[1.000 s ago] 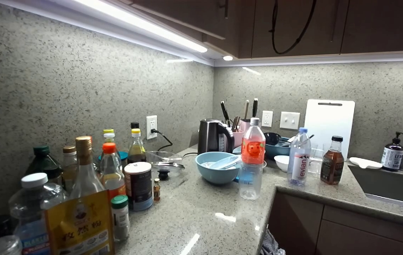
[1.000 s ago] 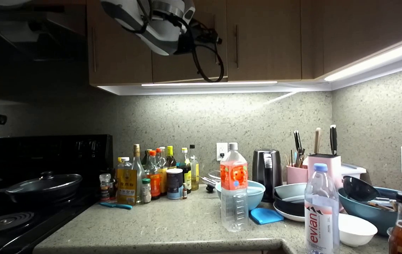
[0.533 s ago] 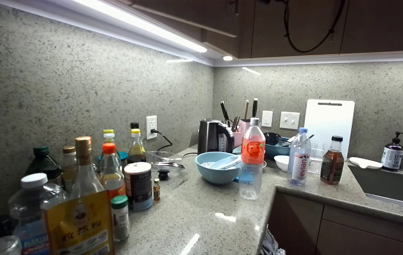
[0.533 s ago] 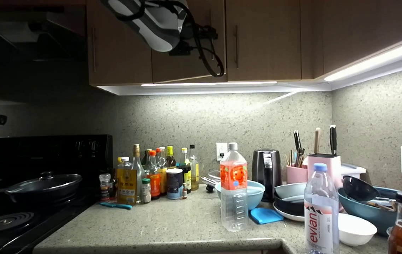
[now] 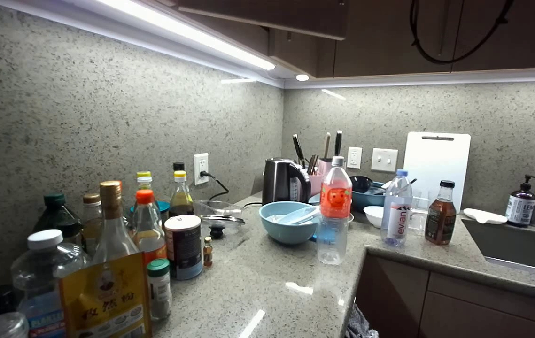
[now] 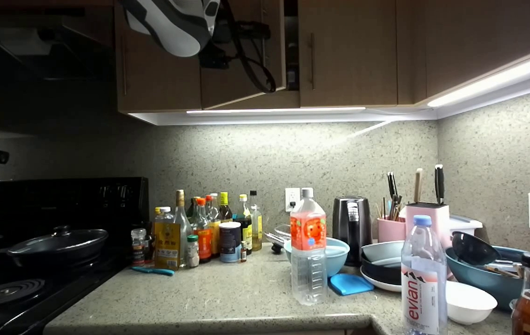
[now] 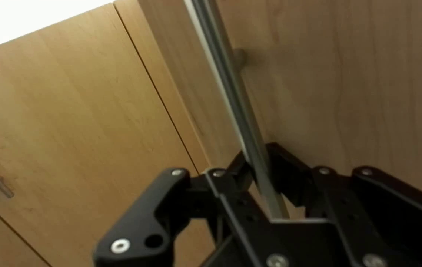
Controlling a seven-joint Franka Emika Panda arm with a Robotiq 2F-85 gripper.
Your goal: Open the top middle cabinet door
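Observation:
The top middle cabinet door (image 6: 227, 88) is a flat brown wooden door, standing partly open in an exterior view. A dark gap shows between its free edge and the cabinet door to its right. Its underside also shows swung outward in an exterior view (image 5: 267, 13). In the wrist view the door (image 7: 344, 92) fills the right side. Its slim metal bar handle (image 7: 229, 74) runs down between the fingers of my gripper (image 7: 258, 159). The fingers are closed around the bar, one on each side. In the exterior views the fingertips cannot be made out.
A closed wall-cabinet door (image 6: 348, 56) stands right of the gap; another (image 6: 157, 70) is on the left. A black cable loop (image 5: 436, 61) hangs from the arm. Below are a countertop (image 6: 227, 298) with several sauce bottles, a tall clear bottle (image 6: 309, 274) and a kettle (image 6: 352, 228).
The door has swung from nearly closed to partly open, and the dark gap at its free edge has appeared. The arm and its cable loop have moved outward with it.

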